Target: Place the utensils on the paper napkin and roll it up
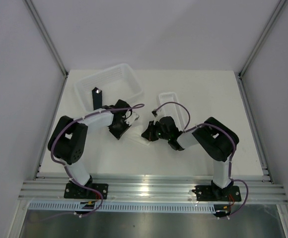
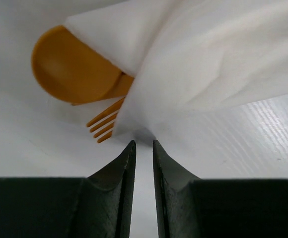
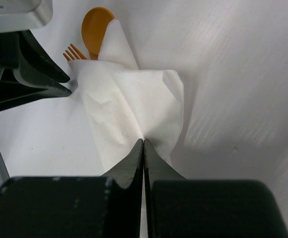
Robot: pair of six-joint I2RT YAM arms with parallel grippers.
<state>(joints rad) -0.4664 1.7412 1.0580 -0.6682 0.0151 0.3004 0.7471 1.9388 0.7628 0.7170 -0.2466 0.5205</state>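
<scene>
Paper napkin: white, creased, folded loosely over an orange spoon and fork. It lies directly ahead of the right pincer, which is clenched on its near fold. Bowl and tines poke out at the far end. Left pincer: jaws narrowly parted, nothing between them, napkin edge just past the tips. Handles are covered by paper; anything else inside can't be made out. In the top view the bundle is mostly hidden between the pincers.

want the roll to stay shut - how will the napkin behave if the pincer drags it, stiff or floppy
Probably floppy: the paper napkin lies in soft folds and creases over the utensils, so it likely bends rather than slides whole. Likely light and springy too: one flap stands loose, so the roll may open once let go.
</scene>
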